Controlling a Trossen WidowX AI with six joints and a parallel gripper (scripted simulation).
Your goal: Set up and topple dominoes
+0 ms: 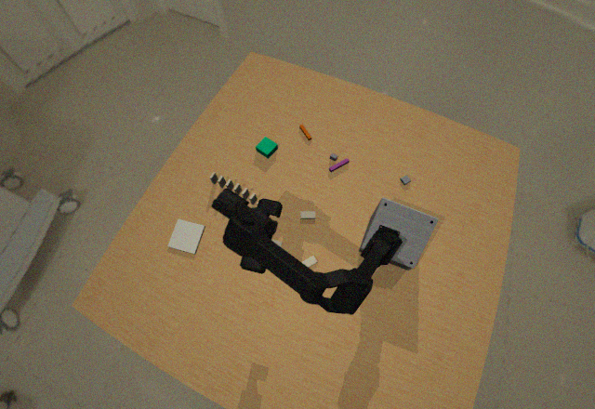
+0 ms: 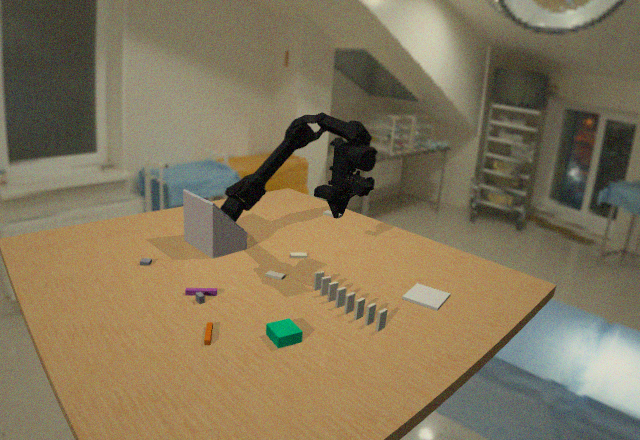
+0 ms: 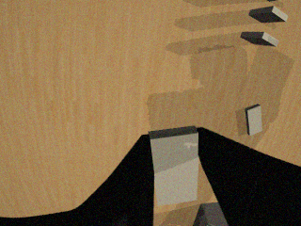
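Note:
A row of upright pale dominoes (image 1: pixel 230 184) (image 2: pixel 349 302) (image 3: pixel 268 14) stands evenly spaced, its near end partly under the arm in the top view. My gripper (image 2: pixel 338 213) (image 3: pixel 172 138) is shut on a pale domino (image 3: pixel 175 174), which is clear of the table, off the end of the row. The held domino's broad face shows in the wrist view. One loose domino (image 1: pixel 308 215) (image 2: pixel 275 275) lies flat near the row, and another loose domino (image 1: pixel 310 261) (image 2: pixel 298 255) lies closer to the arm's base. The fingertips are hidden in the top view.
A white square tile (image 1: pixel 186 236) (image 2: pixel 426 296) lies beside the row. A green block (image 1: pixel 266 147) (image 2: pixel 283 332) is on its other side. An orange stick (image 1: pixel 305 132) (image 2: pixel 208 333), a purple stick (image 1: pixel 338 164) (image 2: pixel 201 291) and two small grey blocks lie farther off.

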